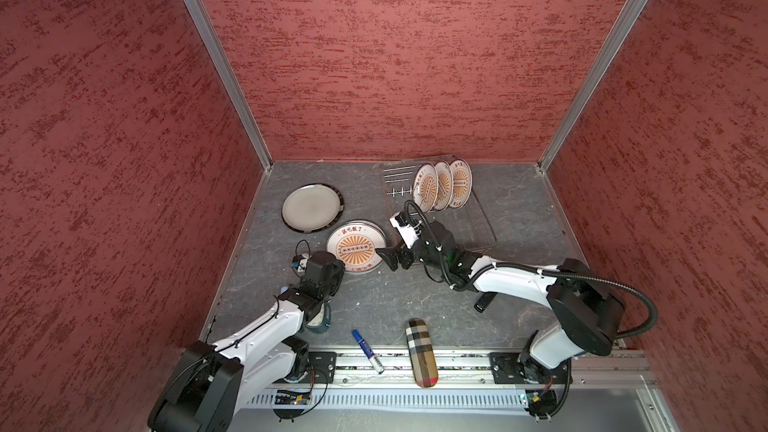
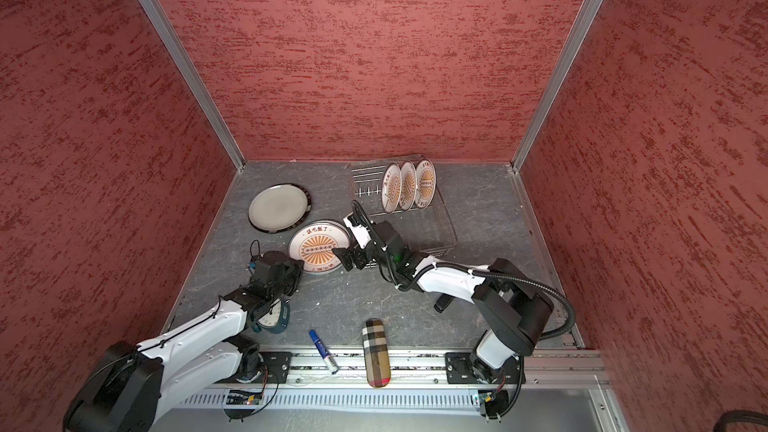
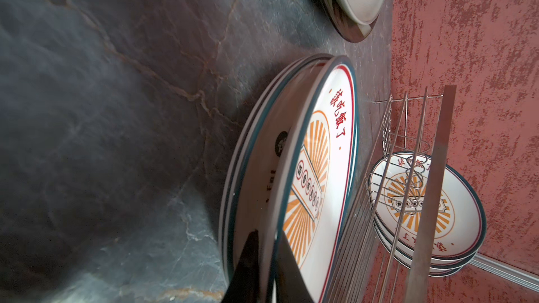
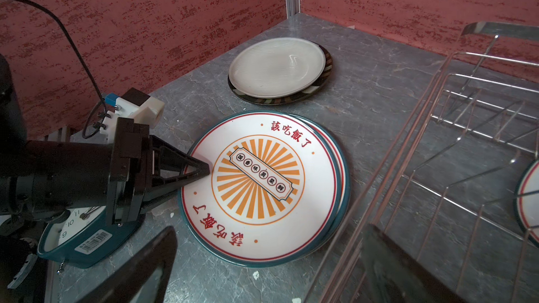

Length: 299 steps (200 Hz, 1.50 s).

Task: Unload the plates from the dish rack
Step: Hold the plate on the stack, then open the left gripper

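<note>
Jaws of the left tool pinched the rim of the top plate on a pile of seemingly three sunburst plates near the table's middle. The right tool gaped wide, holding nothing. A plain pale plate lay stacked on a dark, pattern-rimmed one toward the back left corner. About five looked unloaded, while three plates stood in the single rack at the back edge.

Three walls of mottled red, rough-textured panel close in the cell, joined by bare aluminium corner posts; the worktop is dark grey stone-look with pale veins; an aluminium rail runs along its near edge, a slotted grey duct just beyond; lighting even, shadows soft.
</note>
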### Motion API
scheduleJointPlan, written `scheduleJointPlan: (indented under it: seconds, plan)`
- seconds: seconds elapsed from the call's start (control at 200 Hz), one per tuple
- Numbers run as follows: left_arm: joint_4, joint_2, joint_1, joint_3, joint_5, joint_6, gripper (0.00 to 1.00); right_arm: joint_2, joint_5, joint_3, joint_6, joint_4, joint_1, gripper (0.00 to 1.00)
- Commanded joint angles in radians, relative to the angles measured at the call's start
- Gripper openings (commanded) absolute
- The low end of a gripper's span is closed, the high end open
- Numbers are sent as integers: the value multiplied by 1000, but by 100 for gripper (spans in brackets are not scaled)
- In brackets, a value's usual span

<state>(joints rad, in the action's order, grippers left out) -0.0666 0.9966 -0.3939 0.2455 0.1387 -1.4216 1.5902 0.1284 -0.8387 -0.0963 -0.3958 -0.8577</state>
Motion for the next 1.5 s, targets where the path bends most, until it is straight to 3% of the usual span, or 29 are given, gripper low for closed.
scheduleJointPlan:
  seconds: [0.0,0.366,0.902,1.137,1.493]
  plan:
    - [-32,0,-3,29,9,-12,20,7,-30,-27,22,1,-11,99]
    - [41,-2,-14,57,65,-17,40,18,-48,-30,26,3,-14,99]
    - [124,17,-19,91,121,-24,43,24,-68,-31,29,8,-17,99]
    - [248,46,-74,151,248,-59,43,35,-75,-40,27,6,-18,99]
    - [223,62,-74,142,244,-69,43,43,-82,-42,30,6,-20,99]
